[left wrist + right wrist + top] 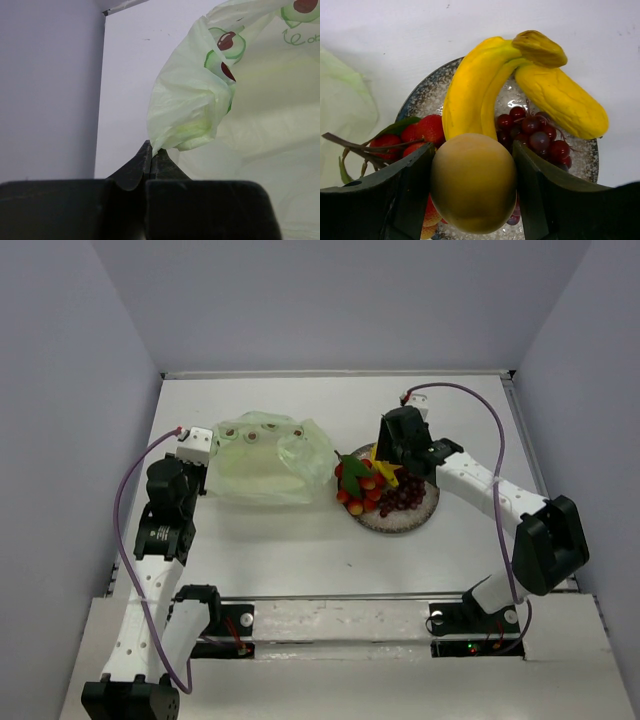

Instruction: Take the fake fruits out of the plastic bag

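Left claw (150,152) pinched on plastic bag (190,100), right claw (472,172) clasping round fruit (472,195)

Bag (268,460): we see thin, crinkly, pale yellow-green plastic printed with avocados. It lies slumped on the table just left of the plate (396,530), with one edge pinched in the left gripper (151,150).
Bananas (470,90): two yellow ones joined at a brown stem, lying across the plate's far side.
Grapes (536,137): a dark red-purple bunch on the plate, touching the bananas.
Red fruits (422,131): we count several small ones with green leaves and a twig, on the plate's bag side.
Orange fruit (473,182): round and dull orange, clamped between the fingers of the right gripper (473,150), over the plate.
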### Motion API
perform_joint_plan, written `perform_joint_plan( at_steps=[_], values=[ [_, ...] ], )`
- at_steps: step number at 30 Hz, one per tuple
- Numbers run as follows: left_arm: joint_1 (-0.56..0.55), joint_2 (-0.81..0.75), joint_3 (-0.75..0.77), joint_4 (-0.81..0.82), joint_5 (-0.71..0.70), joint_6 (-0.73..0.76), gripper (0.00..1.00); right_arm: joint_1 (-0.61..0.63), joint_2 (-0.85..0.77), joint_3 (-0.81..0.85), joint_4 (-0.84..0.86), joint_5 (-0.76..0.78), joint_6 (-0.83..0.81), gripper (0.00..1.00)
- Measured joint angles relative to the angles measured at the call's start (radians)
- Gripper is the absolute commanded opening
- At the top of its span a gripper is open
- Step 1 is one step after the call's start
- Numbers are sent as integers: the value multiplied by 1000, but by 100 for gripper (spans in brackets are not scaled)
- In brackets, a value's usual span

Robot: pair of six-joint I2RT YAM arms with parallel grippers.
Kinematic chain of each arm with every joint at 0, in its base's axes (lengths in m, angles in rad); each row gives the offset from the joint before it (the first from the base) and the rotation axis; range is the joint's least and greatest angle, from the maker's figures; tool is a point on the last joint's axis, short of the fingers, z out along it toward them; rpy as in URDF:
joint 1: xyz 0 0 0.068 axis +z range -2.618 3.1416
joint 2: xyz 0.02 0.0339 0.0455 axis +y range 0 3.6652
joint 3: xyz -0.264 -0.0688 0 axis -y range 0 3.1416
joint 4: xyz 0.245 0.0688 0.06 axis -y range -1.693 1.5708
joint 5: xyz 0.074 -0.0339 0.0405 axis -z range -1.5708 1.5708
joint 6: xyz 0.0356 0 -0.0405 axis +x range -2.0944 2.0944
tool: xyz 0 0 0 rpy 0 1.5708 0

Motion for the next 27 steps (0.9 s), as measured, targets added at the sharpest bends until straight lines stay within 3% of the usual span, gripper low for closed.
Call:
perform_joint_plan(
  at_steps=[5,8,17,21,27],
  values=[
    [0,1,0,0,10,-3,3,0,7,-11,44,55,1,35],
    [0,8,0,0,15,-5,8,-4,30,-11,69,73,-3,48],
    [0,13,0,0,19,-5,13,-12,115,-20,88,92,-23,58],
    [0,20,2,-1,23,-4,34,-12,115,-20,92,92,-29,69],
    [0,22,10,-2,37,-4,51,-12,114,-20,93,80,-42,84]
  ],
)
